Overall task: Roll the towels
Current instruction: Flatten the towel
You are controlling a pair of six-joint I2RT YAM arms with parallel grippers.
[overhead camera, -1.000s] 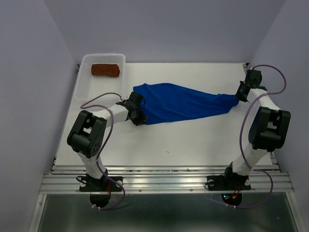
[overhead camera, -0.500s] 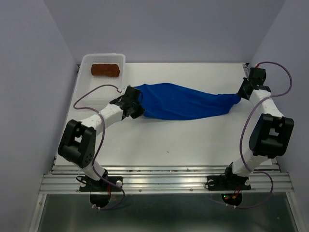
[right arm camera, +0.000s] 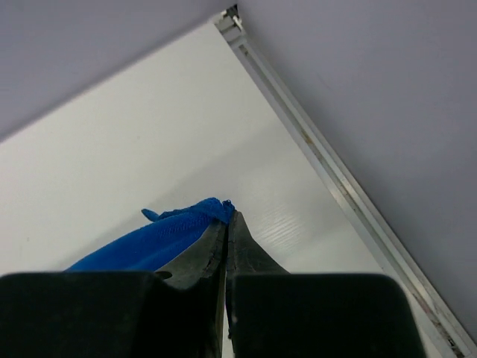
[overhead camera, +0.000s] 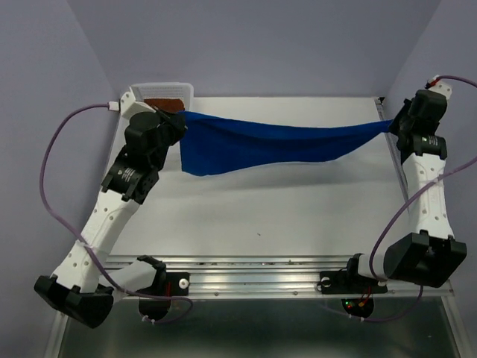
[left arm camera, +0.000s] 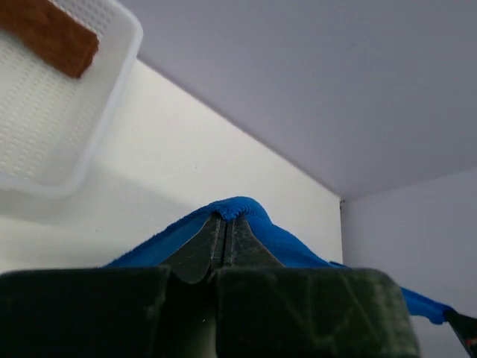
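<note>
The blue towel (overhead camera: 276,143) hangs stretched in the air across the back of the table, sagging at its left half. My left gripper (overhead camera: 181,119) is shut on its left corner; the wrist view shows the blue towel (left arm camera: 246,212) bunched over the closed fingertips of the left gripper (left arm camera: 225,218). My right gripper (overhead camera: 393,125) is shut on the right corner, where the blue towel (right arm camera: 160,235) trails left from the right gripper (right arm camera: 227,218). The rust-brown towel (overhead camera: 165,103) lies rolled in the white basket (overhead camera: 143,91), also seen as the brown towel (left arm camera: 48,33).
The white perforated basket (left arm camera: 71,127) stands at the table's back left corner, just behind my raised left arm. A metal rail (right arm camera: 328,160) runs along the table's right edge. Purple walls close in the back and both sides.
Both arms have risen and pulled apart, lifting the blue towel off the table and stretching it taut. The left gripper closed on the towel's left corner during this second.
</note>
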